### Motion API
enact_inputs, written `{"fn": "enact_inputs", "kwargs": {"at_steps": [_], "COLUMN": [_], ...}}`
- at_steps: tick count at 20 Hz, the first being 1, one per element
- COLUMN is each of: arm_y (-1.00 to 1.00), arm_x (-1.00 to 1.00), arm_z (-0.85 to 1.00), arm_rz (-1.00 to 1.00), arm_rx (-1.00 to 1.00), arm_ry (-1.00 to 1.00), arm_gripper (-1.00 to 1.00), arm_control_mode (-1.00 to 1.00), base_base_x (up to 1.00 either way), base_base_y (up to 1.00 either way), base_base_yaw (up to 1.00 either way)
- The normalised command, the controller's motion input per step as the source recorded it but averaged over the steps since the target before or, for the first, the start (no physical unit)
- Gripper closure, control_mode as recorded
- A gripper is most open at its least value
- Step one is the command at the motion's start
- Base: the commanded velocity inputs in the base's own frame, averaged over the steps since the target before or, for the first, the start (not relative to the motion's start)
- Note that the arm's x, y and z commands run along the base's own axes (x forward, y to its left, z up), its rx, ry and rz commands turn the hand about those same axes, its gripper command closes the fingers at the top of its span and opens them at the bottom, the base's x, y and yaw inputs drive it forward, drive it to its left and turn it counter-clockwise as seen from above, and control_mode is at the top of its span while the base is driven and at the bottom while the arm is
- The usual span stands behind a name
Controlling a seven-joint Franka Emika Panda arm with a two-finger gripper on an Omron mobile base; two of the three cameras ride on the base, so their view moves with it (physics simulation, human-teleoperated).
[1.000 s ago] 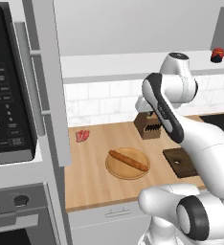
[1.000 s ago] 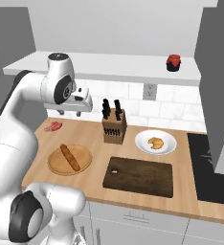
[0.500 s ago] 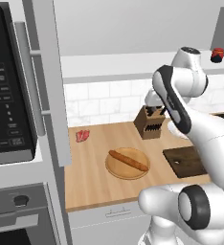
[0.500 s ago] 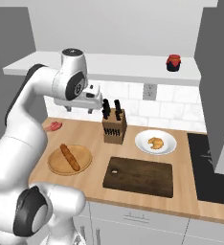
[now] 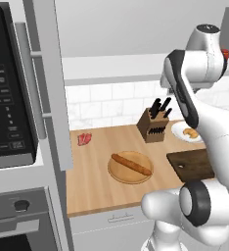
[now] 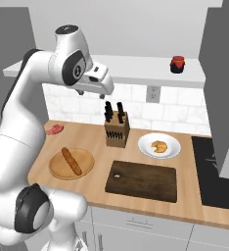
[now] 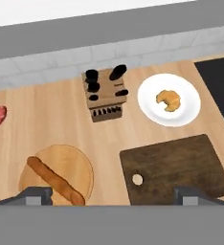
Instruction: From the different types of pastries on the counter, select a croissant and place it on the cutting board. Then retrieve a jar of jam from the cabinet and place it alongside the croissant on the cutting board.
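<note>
The croissant (image 7: pixel 168 100) lies on a white plate (image 7: pixel 150 103) right of the knife block, also seen as croissant (image 6: pixel 159 145) and croissant (image 5: pixel 189 132). The dark-brown cutting board (image 7: pixel 176 167) lies bare at the counter's front, cutting board (image 6: pixel 143 179). My gripper (image 7: pixel 113 195) hangs high above the counter (image 6: pixel 87 142), open wide with nothing between its fingers; the hand (image 6: pixel 94 81) is near shelf height, left of the block. The dark jar of jam (image 6: pixel 177 64) with a red lid stands on the cabinet shelf (image 6: pixel 136 68) at the right; the jar (image 5: pixel 226 53) is partly behind my arm.
A knife block (image 6: pixel 116 130) stands at the back middle. A round light board (image 6: pixel 87 164) carries a baguette (image 6: pixel 71 161). A small red-pink item (image 6: pixel 54 129) lies at the far left. A black cooktop (image 6: pixel 214 166) borders the right; a tall oven unit (image 5: pixel 13 98) stands left.
My arm has lifted and swung to the right, carrying the hand from beside the knife block up to shelf height. The things on the counter have not moved.
</note>
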Motion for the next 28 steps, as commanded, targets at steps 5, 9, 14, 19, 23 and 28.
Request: {"fn": "enact_inputs", "kwargs": {"at_steps": [5,9,14,19,23,28], "arm_y": [-0.28,-0.38,-0.45,-0.62,-0.6,-0.54], "arm_x": [-0.06,-0.13,-0.09,0.0,-0.05,-0.04], "arm_z": [0.39,0.45,0.4,0.22,0.32,0.24], "arm_rz": [-0.44,-0.4,-0.32,-0.07,0.05,0.13], "arm_rx": [-0.01,-0.05,-0.08,-0.04,-0.04,-0.04], "arm_ry": [-0.16,-0.25,-0.28,-0.19,-0.13,-0.06], "arm_gripper": [-1.0,-1.0,-1.0,-1.0,-1.0,-1.0], "arm_control_mode": [-1.0,-1.0,-1.0,-1.0,-1.0,-1.0], "base_base_x": [0.0,0.0,0.0,0.0,0.0,0.0], "base_base_y": [0.0,0.0,0.0,0.0,0.0,0.0], "base_base_yaw": [0.0,0.0,0.0,0.0,0.0,0.0]}}
